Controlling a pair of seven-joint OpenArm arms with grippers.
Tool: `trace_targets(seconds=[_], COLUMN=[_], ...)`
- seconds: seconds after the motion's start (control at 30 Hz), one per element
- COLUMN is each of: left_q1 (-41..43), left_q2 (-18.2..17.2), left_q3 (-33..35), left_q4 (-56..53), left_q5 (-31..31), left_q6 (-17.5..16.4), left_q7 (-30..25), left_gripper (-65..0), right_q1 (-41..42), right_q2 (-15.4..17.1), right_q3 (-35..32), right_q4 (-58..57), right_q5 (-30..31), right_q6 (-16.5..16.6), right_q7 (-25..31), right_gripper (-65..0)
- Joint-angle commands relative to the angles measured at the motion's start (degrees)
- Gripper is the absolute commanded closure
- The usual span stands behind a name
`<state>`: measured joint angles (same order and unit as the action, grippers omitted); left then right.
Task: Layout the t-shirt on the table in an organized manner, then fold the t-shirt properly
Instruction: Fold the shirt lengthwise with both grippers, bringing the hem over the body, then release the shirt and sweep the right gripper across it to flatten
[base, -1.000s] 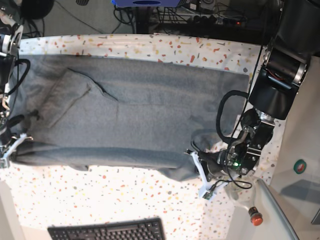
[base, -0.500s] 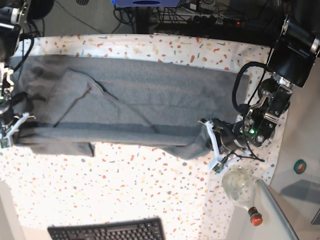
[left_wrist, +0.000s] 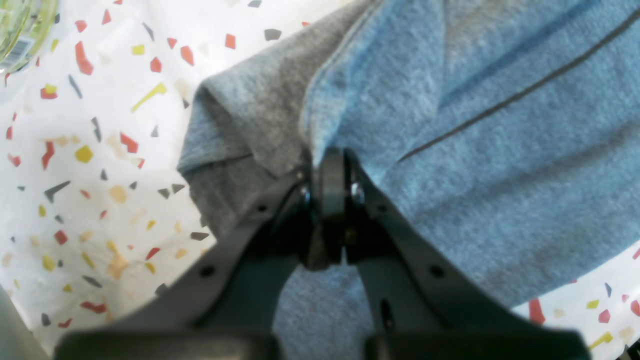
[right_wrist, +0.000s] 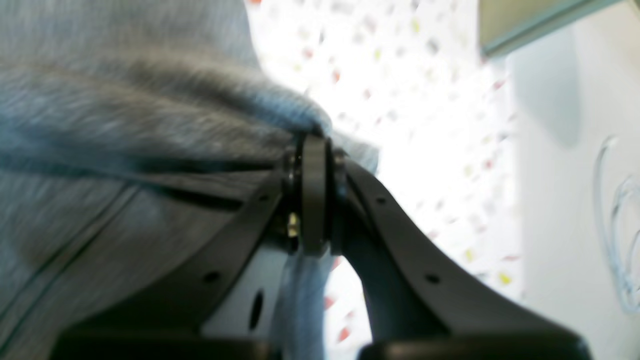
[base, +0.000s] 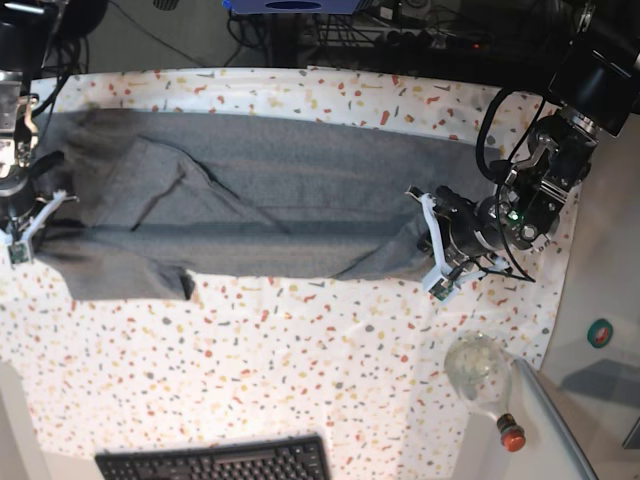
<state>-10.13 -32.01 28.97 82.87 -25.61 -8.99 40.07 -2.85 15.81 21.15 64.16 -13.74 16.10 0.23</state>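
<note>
The heather-grey t-shirt (base: 300, 190) lies stretched as a long band across the far half of the speckled table (base: 250, 380). Its near edge is lifted and doubled over. My left gripper (base: 428, 242), on the base view's right, is shut on the shirt's near right corner. In the left wrist view the gripper (left_wrist: 330, 167) pinches a folded hem of the t-shirt (left_wrist: 475, 150). My right gripper (base: 28, 225), on the base view's left, is shut on the shirt's left end. In the right wrist view the gripper (right_wrist: 312, 160) clamps bunched fabric of the t-shirt (right_wrist: 125, 100).
A clear bottle (base: 478, 372) with a red cap (base: 511, 437) lies near the table's right front corner; it also shows in the left wrist view (left_wrist: 20, 25). A black keyboard (base: 215, 462) sits at the front edge. A plain grey-white side surface (base: 600, 290) is at the right.
Both grippers have moved toward the far side of the table, carrying the shirt's near edge with them. The shirt's near border now lies farther back, and the bottle stands uncovered.
</note>
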Motion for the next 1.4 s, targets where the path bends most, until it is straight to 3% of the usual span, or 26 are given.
trace_targets(seconds=[0.0, 0.1, 0.33, 0.6, 0.77, 0.9, 0.97, 1.07, 1.17, 1.2, 1.27, 1.37], left_q1=[-1.0, -1.0, -0.8, 2.7, 2.7, 2.8, 2.8, 2.8, 3.3, 4.0, 6.7, 14.6], left_q2=[-2.0, -2.3, -2.3, -2.4, -2.4, -3.7, -4.3, -6.2, -7.2, -7.2, -7.2, -6.9], left_q3=[-0.6, -0.6, 0.0, 0.0, -0.2, -0.4, -0.5, -0.6, -0.7, -1.4, -5.8, -17.1], left_q4=[1.0, 2.4, 7.2, 6.1, 6.3, 6.8, 7.2, 9.7, 12.7, 14.0, 16.9, 21.9], left_q5=[0.1, 0.1, 0.5, 0.6, 0.6, 0.6, 0.6, 0.4, 0.2, 0.2, 0.1, 0.0], left_q6=[0.4, 0.4, 0.4, 0.4, 0.4, 0.4, 0.4, 0.4, 0.6, 0.6, 0.6, 0.6], left_q7=[-0.7, -0.6, 8.2, 8.3, 8.3, 8.3, 8.3, 8.3, 8.3, 8.3, 8.3, 8.3], left_gripper=[0.0, 0.0, 0.0, 0.0, 0.0, 0.0, -14.2, -41.3, -61.7, -65.0, -65.0, -64.3], right_q1=[0.0, -1.4, -2.3, -2.4, -2.4, -3.0, -4.0, -4.9, -6.2, -6.9, -8.7, -11.7], right_q2=[0.7, 0.5, 0.4, -1.2, -2.3, -3.5, -3.5, -4.8, -5.1, -5.2, -6.4, -8.5], right_q3=[0.3, 0.3, 0.1, 0.3, 0.3, 0.3, 0.3, 0.3, 0.3, 0.3, 0.3, 0.3], right_q4=[1.6, 4.6, 7.4, 7.2, 7.8, 9.8, 11.8, 14.7, 18.3, 19.8, 23.7, 30.0], right_q5=[0.2, 0.2, 0.2, 0.2, 0.2, 0.2, 0.2, 0.2, 0.2, 0.2, 0.2, 0.2], right_q6=[-0.6, -0.6, -0.6, -0.6, -0.6, -0.6, -0.6, -0.6, -0.6, -0.6, -0.6, -0.7], right_q7=[0.7, -2.5, -8.2, -8.7, -14.6, -14.8, -14.9, -16.4, -17.9, -17.9, -17.9, -17.9], right_gripper=[0.0, 0.0, 0.0, 0.0, 0.0, -15.8, -20.9, -33.0, -39.9, -39.3, -38.3, -38.1])
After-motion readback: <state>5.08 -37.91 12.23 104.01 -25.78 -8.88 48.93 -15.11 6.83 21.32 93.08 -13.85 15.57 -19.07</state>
